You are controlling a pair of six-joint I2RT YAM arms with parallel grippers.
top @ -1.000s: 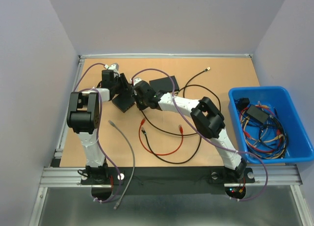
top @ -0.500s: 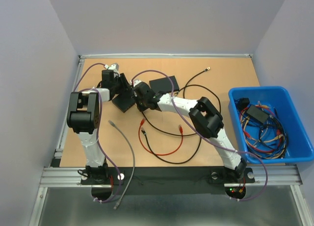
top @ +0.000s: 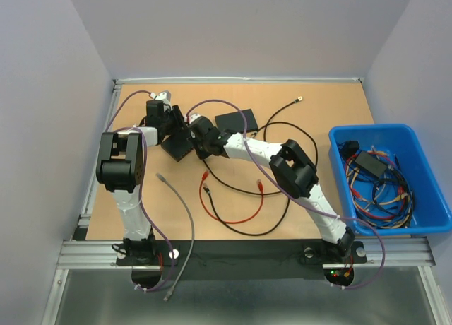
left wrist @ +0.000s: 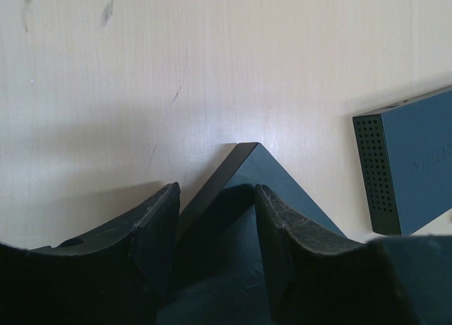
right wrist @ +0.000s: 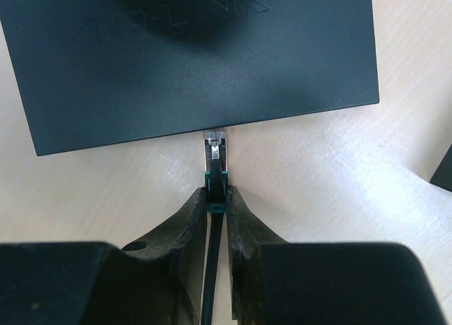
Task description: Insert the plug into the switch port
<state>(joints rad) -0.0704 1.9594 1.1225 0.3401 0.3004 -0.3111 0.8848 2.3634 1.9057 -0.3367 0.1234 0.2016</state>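
Lining up for the insertion is the step in hand. At the lower centre of the right wrist view, the right gripper (right wrist: pixel 215 198) is pinched narrow on the plug (right wrist: pixel 214 152), and its black cable (right wrist: pixel 207 290) trails down between the fingers. The plug's clear tip touches the near edge of the switch (right wrist: pixel 198 49), which fills the upper part of that frame with its lettered top facing the camera. The port face is turned away from the lens, so I cannot tell whether the tip has entered an opening or only rests against the wall. In the left wrist view the left gripper (left wrist: pixel 215 222) is part open at one corner of the switch at the lower centre, not clamping it. A second black box (left wrist: pixel 413 169) lies apart at the right edge.

The next move, as I judge it, calls for a slow, straight push along the plug's own axis, toward the top of the right wrist frame. The left gripper should take a firm hold so the switch does not slide, since any sideways offset would likely jam the tip against the housing
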